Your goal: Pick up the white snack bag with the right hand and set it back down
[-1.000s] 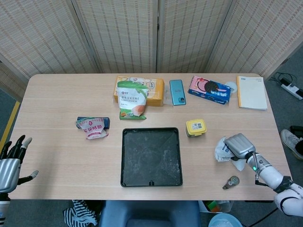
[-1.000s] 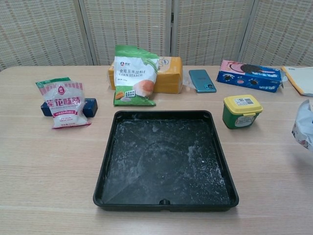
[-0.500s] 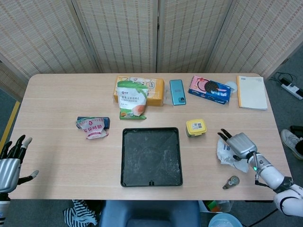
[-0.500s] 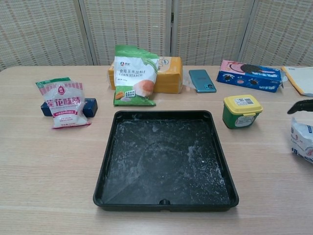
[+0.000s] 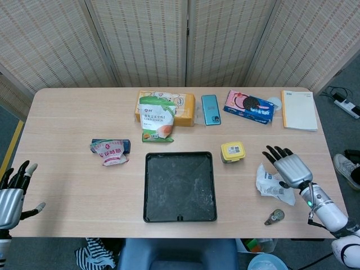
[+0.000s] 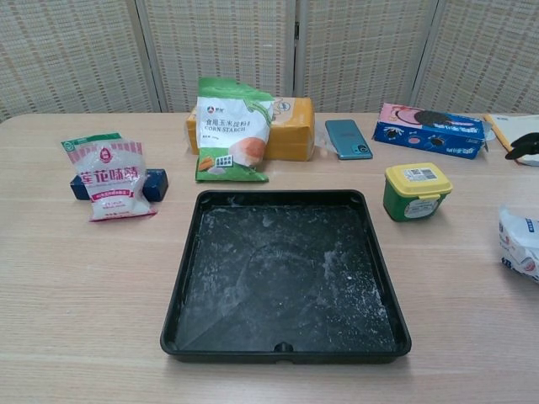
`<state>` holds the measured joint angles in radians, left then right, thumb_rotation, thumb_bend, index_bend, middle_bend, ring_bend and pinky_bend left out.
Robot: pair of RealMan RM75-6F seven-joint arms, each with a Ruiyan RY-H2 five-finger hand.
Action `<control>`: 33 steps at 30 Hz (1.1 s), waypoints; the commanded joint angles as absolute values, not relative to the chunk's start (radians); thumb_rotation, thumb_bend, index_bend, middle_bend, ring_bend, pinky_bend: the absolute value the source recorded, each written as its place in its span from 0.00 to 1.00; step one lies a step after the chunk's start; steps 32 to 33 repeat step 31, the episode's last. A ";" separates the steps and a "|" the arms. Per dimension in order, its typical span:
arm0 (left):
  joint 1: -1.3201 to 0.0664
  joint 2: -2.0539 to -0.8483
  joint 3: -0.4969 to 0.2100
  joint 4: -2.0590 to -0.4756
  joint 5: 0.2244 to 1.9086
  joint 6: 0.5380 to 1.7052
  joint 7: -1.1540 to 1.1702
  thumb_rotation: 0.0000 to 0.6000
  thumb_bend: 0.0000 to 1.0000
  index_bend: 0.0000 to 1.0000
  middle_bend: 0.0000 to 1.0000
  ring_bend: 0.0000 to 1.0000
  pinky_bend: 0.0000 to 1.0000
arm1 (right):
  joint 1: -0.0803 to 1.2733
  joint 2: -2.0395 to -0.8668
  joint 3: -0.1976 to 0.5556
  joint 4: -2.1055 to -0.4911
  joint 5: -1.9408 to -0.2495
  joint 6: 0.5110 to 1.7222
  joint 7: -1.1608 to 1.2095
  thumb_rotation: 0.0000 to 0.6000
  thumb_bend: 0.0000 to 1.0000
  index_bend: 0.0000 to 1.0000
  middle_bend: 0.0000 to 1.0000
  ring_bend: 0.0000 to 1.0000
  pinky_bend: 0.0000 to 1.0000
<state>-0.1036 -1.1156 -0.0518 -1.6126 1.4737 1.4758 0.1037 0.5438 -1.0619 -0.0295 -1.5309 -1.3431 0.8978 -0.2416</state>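
**Snack bag back on the bench, right hand spread above it**

Snack bag [image 5: 273, 184], white and crumpled, lies flat on the bench [image 5: 67, 124] to the right of the black tray [image 5: 180, 186], past the yellow-lidded tub [image 5: 232, 151] that sits by the tray's upper right corner. In the chest view only the bag's left edge shows at the frame border. Nothing grips it; it rests on the wood by its own weight.

The right hand [image 5: 291, 167] hovers just beside and slightly over the bag's far right side, fingers spread wide and holding nothing. That open, splayed pose reads as a release: the fingers are apart so the crinkly film does not catch on them, and the palm sits clear of the bag. Whether any part of the hand brushes the bag cannot be told from the head view. I judge the set-down step to be done, with only the withdrawal of the arm left.

The left hand [image 5: 12, 193] sits far to the left of the tray, at the bench's near corner, fingers apart and empty; it looks parked out of the way because the task belongs to the other arm.

A small round thing [image 5: 275, 216] lies on the bench below the bag, near enough that a careless retreat could nudge it.
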 commanded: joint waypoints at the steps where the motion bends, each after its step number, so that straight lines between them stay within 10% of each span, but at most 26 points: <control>1: -0.104 -1.117 -0.053 -1.612 1.474 1.476 0.106 1.00 0.18 0.00 0.00 0.22 0.10 | 0.472 -1.009 -0.018 -1.597 -1.420 1.052 -0.172 1.00 0.23 0.00 0.00 0.00 0.05; 16: -0.100 -1.109 -0.056 -1.617 1.462 1.480 0.098 1.00 0.18 0.00 0.00 0.17 0.10 | 0.200 -1.246 -0.017 -1.356 -1.577 1.572 -0.053 1.00 0.23 0.00 0.00 0.00 0.00; 33: -0.113 -1.123 -0.054 -1.618 1.462 1.457 0.131 1.00 0.18 0.00 0.00 0.17 0.10 | 0.126 -1.262 0.011 -1.288 -1.580 1.650 0.097 1.00 0.23 0.00 0.00 0.00 0.00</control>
